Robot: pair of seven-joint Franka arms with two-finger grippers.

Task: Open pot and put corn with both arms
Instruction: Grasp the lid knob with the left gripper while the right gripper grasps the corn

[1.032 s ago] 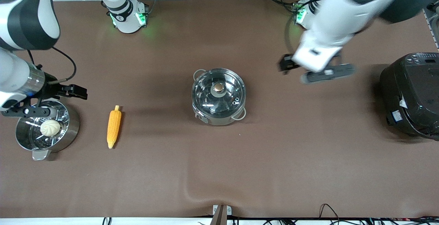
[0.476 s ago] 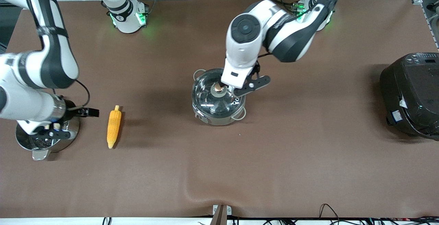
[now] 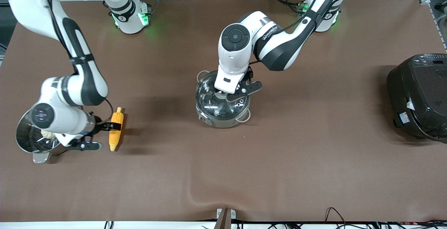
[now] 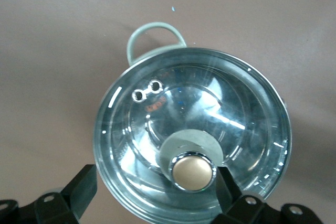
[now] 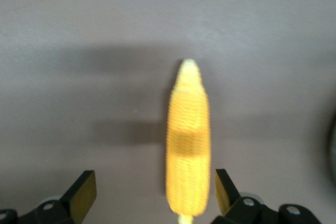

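Note:
The steel pot stands mid-table with its glass lid on. My left gripper is open, low over the lid; the arm hides the knob in the front view. In the left wrist view the copper knob lies between the spread fingers, close to one finger, with the gripper not closed on it. The corn lies on the table toward the right arm's end. My right gripper is open above it. In the right wrist view the corn lies between the open gripper's fingers, apart from both.
A steel steamer pot with a white bun stands beside the corn at the right arm's end, partly under the right arm. A big black cooker stands at the left arm's end. Brown mat covers the table.
The left arm swung in from the cooker's end and came down over the lid knob. The right arm moved from over the steamer pot to the corn, fingers now above it.

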